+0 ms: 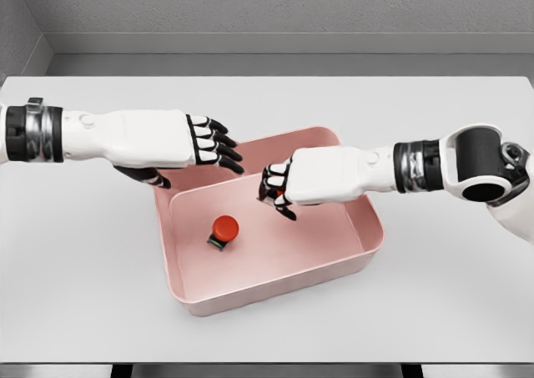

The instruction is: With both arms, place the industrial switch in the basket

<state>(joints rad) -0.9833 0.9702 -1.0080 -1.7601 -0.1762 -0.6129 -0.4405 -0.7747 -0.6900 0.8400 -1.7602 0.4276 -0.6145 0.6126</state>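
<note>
One industrial switch (223, 230), a small dark block with a round red button on top, lies on the floor of the pink basket (275, 290), left of its middle. My left hand (219, 147) hovers over the basket's back left corner with its black fingers spread and nothing in them. My right hand (276, 193) hangs over the basket's middle, to the right of the switch and above it, fingers loosely curled downward around a second switch. Neither hand touches the switch on the basket's floor.
The basket stands slightly turned in the middle of a white table (83, 269). A grey wall runs behind the table's far edge. Both forearms reach in over the table from the sides.
</note>
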